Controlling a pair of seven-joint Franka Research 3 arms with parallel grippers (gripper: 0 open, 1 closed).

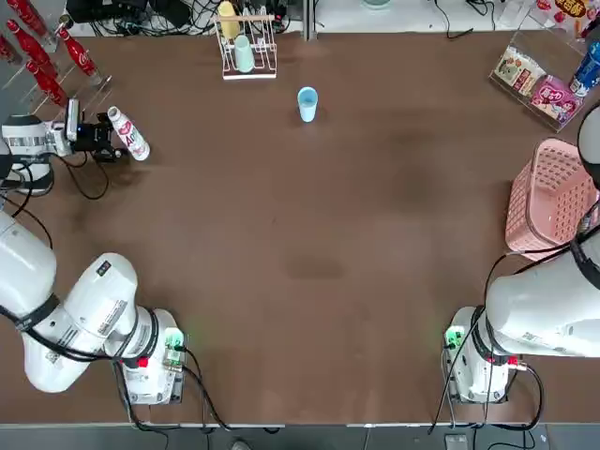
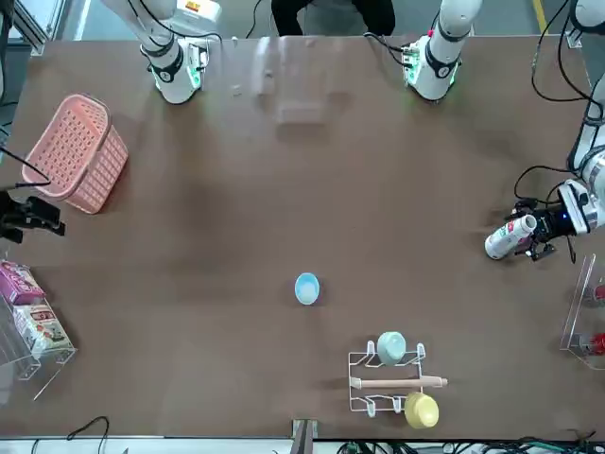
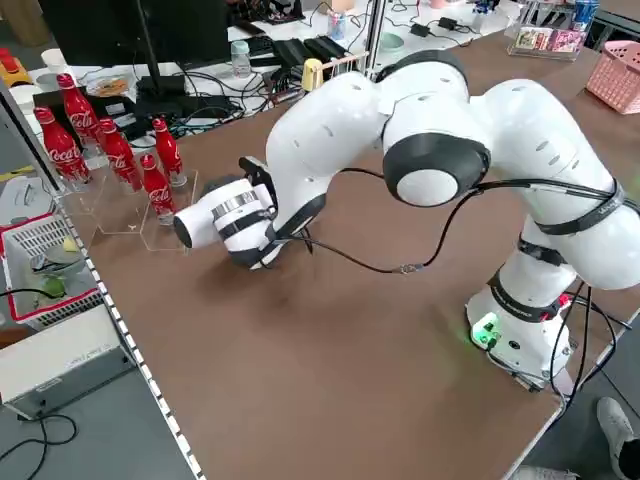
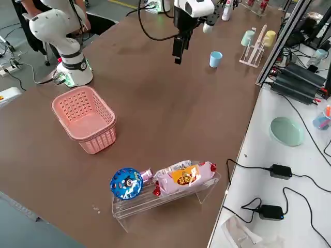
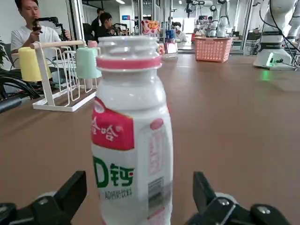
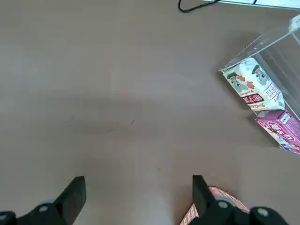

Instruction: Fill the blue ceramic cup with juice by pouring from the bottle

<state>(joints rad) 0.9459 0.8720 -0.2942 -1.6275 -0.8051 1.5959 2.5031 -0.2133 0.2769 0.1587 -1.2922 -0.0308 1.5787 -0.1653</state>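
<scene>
Bottle (image 1: 128, 133) stood at table's 10 o'clock | cup (image 1: 307, 104): 12 | left gripper (image 5: 139, 194): bottle's 9 o'clock side, released | right gripper (image 6: 139, 199): table's 3 o'clock, released

Beyond the wire rack (image 5: 70, 79), shiny as coated metal, my white bottle (image 5: 133, 140) shows smooth, glossy plastic. The table (image 5: 225, 131) beneath the rack looks smooth, with a soft sheen. Well apart from the rack, the pink basket (image 5: 213, 49) is perforated plastic; the snack stand (image 4: 155, 199) is clear, glossy plastic.
</scene>
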